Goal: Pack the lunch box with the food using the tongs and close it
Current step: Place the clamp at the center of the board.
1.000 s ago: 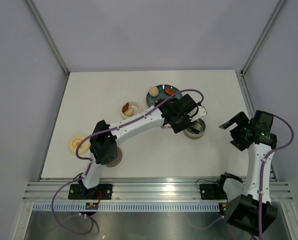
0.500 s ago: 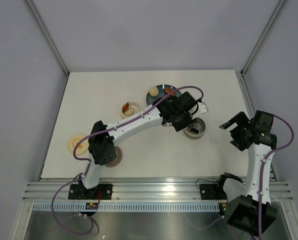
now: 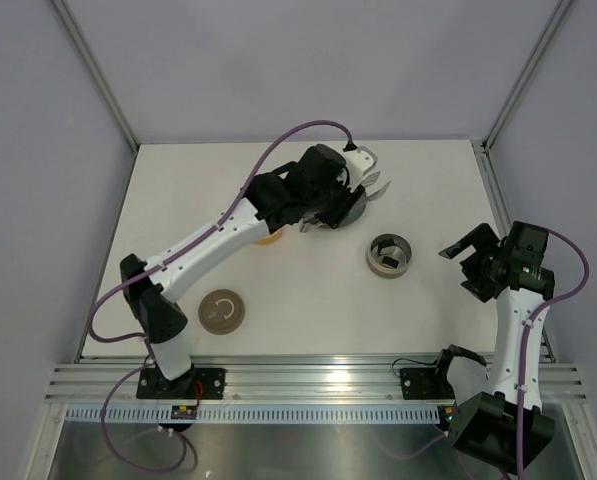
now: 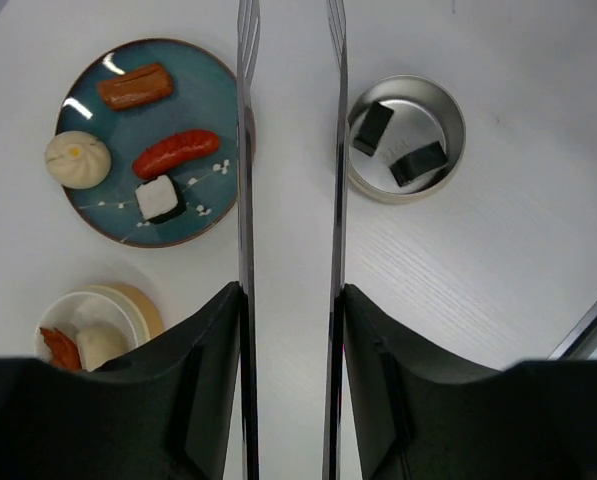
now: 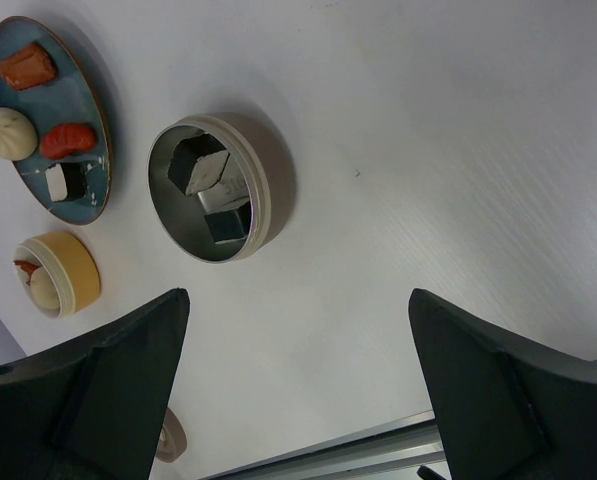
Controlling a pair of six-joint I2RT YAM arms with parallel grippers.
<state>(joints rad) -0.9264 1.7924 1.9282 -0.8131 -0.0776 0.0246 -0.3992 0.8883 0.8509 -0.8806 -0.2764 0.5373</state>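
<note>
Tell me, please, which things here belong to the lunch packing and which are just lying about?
Job: tongs in left tool; food on teal plate; metal tin; cream bowl; round lid.
Just there: purple cable; aluminium rail.

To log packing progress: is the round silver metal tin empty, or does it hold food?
Not empty: the round silver metal tin holds dark sushi pieces, visible in both wrist views.

tongs: shiny metal | plate: glossy glaze | table: matt white
</note>
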